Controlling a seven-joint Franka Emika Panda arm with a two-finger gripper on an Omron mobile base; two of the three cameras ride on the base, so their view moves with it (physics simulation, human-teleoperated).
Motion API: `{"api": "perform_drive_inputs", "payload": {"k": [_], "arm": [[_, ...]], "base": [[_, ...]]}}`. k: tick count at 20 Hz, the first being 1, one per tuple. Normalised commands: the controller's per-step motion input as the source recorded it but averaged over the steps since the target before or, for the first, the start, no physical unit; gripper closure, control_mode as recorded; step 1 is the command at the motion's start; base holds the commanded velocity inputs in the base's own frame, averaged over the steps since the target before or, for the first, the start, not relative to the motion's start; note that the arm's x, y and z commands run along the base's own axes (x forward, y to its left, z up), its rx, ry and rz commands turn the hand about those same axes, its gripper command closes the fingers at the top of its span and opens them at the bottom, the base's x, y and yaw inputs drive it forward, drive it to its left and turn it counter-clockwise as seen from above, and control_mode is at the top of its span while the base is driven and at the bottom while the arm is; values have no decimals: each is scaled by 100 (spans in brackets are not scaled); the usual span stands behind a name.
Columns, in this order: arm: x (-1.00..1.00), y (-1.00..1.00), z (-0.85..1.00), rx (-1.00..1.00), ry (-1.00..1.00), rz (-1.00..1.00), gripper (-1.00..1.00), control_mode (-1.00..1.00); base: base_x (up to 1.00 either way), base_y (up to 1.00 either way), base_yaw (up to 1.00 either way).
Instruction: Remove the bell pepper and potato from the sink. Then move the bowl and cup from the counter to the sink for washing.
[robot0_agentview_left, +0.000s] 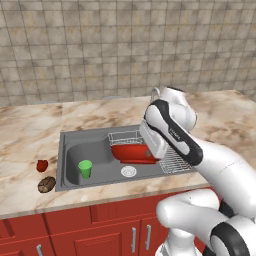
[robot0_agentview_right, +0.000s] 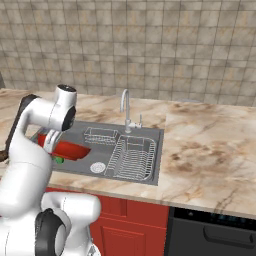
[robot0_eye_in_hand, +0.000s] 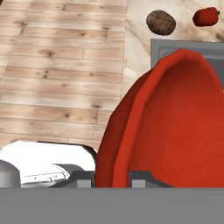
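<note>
The gripper (robot0_eye_in_hand: 112, 177) clamped the rim of the red bowl (robot0_agentview_left: 131, 151), which hung roughly upright over the sink (robot0_agentview_left: 70, 145), toward its right rack, drain directly below.

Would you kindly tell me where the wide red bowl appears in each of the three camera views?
Left base view: the wide red bowl hangs in the middle, above the grey steel sink, partly behind the arm.
Right base view: the bowl is at centre left, above the sink's left part.
Hand view: the bowl is in the right half, its rim between the gripper tips.
Shared landmark: the sink.
</note>
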Motion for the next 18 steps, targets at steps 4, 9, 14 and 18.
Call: {"api": "perform_drive_inputs", "payload": {"k": [4, 9, 14, 18], "arm": [[31, 4, -17, 0, 6, 0, 100, -100], [34, 2, -11, 0, 0, 0, 100, -100], [25, 5, -10, 0, 0, 0, 100, -100], [2, 12, -16, 0, 0, 0, 100, -100]], "base": [[0, 0, 0], [0, 0, 0], [0, 0, 0], [0, 0, 0]]}}
